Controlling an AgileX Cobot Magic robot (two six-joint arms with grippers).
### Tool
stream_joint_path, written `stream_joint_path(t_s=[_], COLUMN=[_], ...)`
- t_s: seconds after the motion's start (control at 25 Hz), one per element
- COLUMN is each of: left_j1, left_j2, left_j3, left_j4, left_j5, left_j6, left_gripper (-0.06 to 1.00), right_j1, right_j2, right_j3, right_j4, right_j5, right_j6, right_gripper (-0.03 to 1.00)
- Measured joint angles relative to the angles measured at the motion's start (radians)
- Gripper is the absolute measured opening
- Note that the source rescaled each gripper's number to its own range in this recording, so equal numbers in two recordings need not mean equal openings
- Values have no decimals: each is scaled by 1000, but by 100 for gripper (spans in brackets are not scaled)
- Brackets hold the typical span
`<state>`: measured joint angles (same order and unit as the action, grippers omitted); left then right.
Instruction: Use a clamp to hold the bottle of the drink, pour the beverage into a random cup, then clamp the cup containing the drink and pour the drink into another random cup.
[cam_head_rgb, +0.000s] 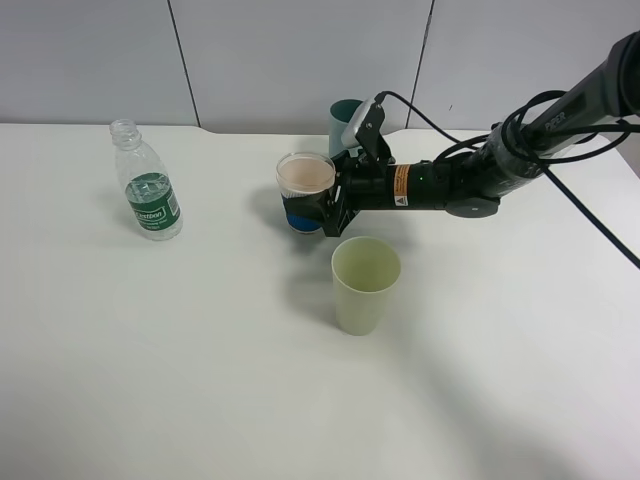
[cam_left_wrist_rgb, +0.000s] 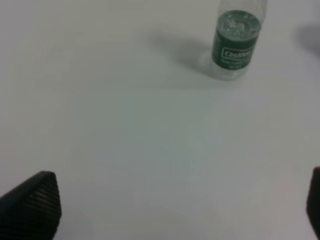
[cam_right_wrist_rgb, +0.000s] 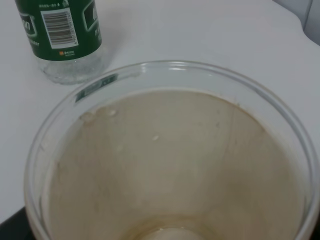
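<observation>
Second pour done: right pincer (cam_head_rgb: 328, 205) clamped on the blue-banded cup (cam_head_rgb: 305, 190), back on the table, pale green cup (cam_head_rgb: 365, 284) at its five o'clock; left pincer (cam_left_wrist_rgb: 175, 210) apart, idle

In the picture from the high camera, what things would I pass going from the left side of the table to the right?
Bottle → blue-banded cup held in the right gripper → pale green cup → the black arm stretching off to the right. The teal cup behind the gripper overlaps the others, so I leave it out.
</observation>
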<state>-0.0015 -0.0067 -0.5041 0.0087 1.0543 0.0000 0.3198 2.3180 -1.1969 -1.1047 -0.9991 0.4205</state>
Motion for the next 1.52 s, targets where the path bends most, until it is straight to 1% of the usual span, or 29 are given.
stream_joint_path(t_s=[0.4, 0.44, 0.56, 0.6, 0.68, 0.76, 0.84, 1.08, 1.32, 1.44, 1.52], left_j1=[0, 0, 0, 0, 0, 0, 0, 0, 0, 0, 0], left_j2=[0, 0, 0, 0, 0, 0, 0, 0, 0, 0, 0], left_j3=[0, 0, 0, 0, 0, 0, 0, 0, 0, 0, 0], left_j4=[0, 0, 0, 0, 0, 0, 0, 0, 0, 0, 0], left_j5=[0, 0, 0, 0, 0, 0, 0, 0, 0, 0, 0], left_j6=[0, 0, 0, 0, 0, 0, 0, 0, 0, 0, 0], left_gripper=[100, 100, 100, 100, 100, 100, 100, 100, 100, 100, 100], right_j1=[-1, -1, -1, -1, -1, -1, -1, -1, -1, -1, -1], right_j2=[0, 0, 0, 0, -7, -19, -42, -141, -287, -358, -405], right_j3=[-2, -2, -2, -2, -2, -1, -1, 0, 0, 0, 0], right_j4=[-41, -44, -63, -65, -66, -67, -73, -91, -138, -143, -143], right_j5=[-16, -16, -5, -2, 1, 4, 5, 12, 12, 39, 82], right_j6=[0, 0, 2, 3, 14, 33, 52, 157, 274, 330, 373], right_gripper=[0, 8, 55, 65, 74, 78, 79, 79, 80, 86, 91])
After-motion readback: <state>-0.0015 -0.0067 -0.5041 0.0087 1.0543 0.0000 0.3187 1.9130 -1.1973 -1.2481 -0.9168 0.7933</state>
